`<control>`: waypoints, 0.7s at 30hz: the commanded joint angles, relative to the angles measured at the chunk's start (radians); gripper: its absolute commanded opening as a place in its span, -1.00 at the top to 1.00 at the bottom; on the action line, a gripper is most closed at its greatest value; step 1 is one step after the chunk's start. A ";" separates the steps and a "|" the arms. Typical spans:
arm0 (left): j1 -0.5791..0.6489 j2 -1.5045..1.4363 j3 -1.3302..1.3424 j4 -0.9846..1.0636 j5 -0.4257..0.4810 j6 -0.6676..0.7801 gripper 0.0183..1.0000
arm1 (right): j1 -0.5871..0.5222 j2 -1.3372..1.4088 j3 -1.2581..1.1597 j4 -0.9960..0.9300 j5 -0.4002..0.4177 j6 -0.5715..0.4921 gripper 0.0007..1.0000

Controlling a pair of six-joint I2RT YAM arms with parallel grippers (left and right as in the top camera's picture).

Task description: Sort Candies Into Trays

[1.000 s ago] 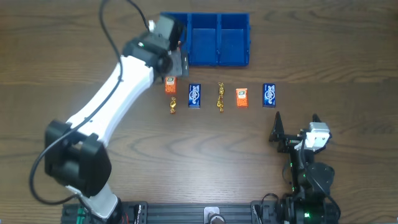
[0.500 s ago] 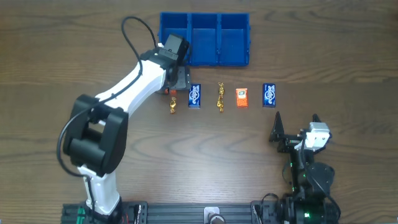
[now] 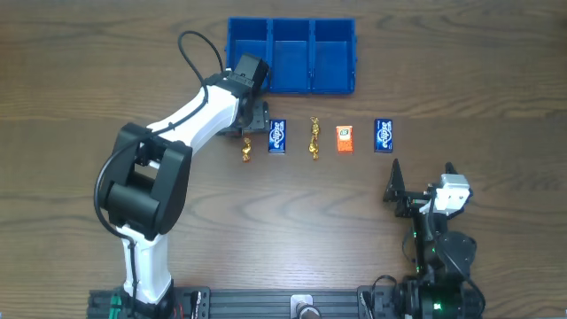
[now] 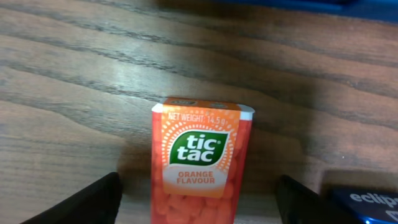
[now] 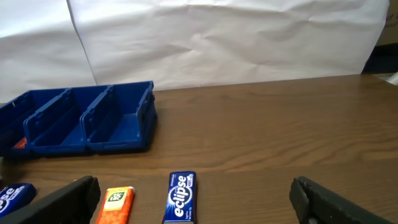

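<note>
While the right gripper (image 3: 418, 182) sits spread open near its base, the left gripper (image 4: 198, 202) has come down lower than a second ago. It now straddles the orange candy box (image 4: 200, 155), fingers (image 4: 93, 200) apart on either side. That box lies flat on the table (image 3: 461, 71), just before the blue tray (image 3: 291, 90), beside a blue pack (image 3: 277, 136).
</note>
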 commanded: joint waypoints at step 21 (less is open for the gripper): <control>0.003 -0.090 0.002 -0.003 -0.001 -0.010 0.47 | -0.003 -0.007 -0.001 -0.009 -0.005 -0.010 -1.00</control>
